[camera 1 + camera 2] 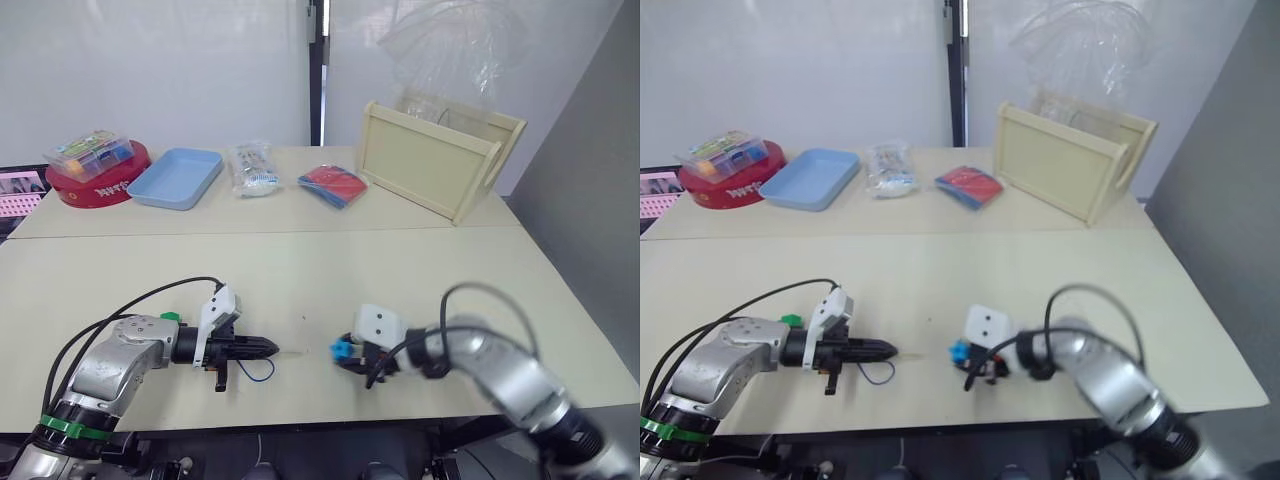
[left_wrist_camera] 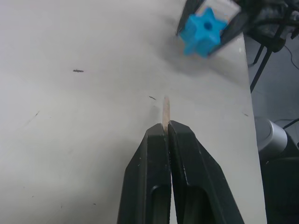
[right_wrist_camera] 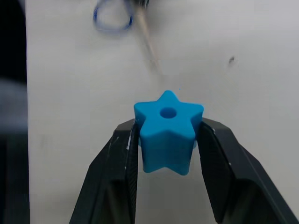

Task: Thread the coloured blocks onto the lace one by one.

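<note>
My left gripper point(image 1: 272, 348) lies low over the table near its front edge, shut on the lace. The lace's pale stiff tip point(image 2: 165, 110) sticks out past the closed fingers and points toward the right gripper. A small loop of dark-blue lace point(image 1: 262, 371) lies under the fingers. My right gripper point(image 1: 352, 353) faces it, shut on a cyan star-shaped block point(image 3: 168, 133) held by its sides. The block's hole faces the lace tip. A short gap separates the tip and the cyan block point(image 2: 203, 31).
At the back of the table are a red round tin point(image 1: 98, 186) with a clear box point(image 1: 88, 151) of mixed pieces, a light-blue tray point(image 1: 177, 178), a clear bag point(image 1: 252, 167), a red-and-blue packet point(image 1: 334, 185) and a wooden crate point(image 1: 432, 162). Black cables loop off both arms.
</note>
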